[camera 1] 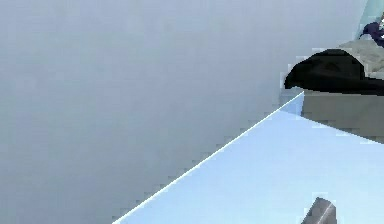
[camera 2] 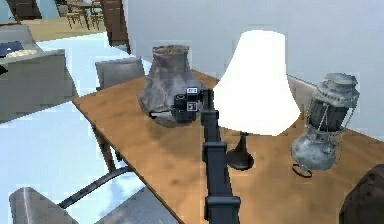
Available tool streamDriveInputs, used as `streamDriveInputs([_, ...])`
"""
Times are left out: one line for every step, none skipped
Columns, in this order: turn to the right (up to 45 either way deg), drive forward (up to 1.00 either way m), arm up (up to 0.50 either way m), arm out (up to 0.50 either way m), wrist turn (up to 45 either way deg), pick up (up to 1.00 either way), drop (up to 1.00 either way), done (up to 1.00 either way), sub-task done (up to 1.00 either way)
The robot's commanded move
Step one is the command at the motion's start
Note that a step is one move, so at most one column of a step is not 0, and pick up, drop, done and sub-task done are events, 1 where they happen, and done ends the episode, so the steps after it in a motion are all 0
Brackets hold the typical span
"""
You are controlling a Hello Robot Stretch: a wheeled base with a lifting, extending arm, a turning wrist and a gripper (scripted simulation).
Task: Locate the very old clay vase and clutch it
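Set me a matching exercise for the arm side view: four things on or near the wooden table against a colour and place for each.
Things:
1. clay vase
2. table lamp
3. lantern
4. chair

Colour and place:
A. white shade, near the middle of the table
B. grey metal and glass, toward the table's right end
C. grey, on the floor behind the table's left corner
D. mottled grey-brown, on the table's left part

Pairs: 1-D, 2-A, 3-B, 4-C
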Motion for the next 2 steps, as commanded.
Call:
streamDriveInputs([0.0,0.00,0.10,0.00,0.0,0.00,0.00,0.00,0.00])
streamDriveInputs([0.0,0.00,0.00,0.00,0.0,0.00,0.00,1.00,0.00])
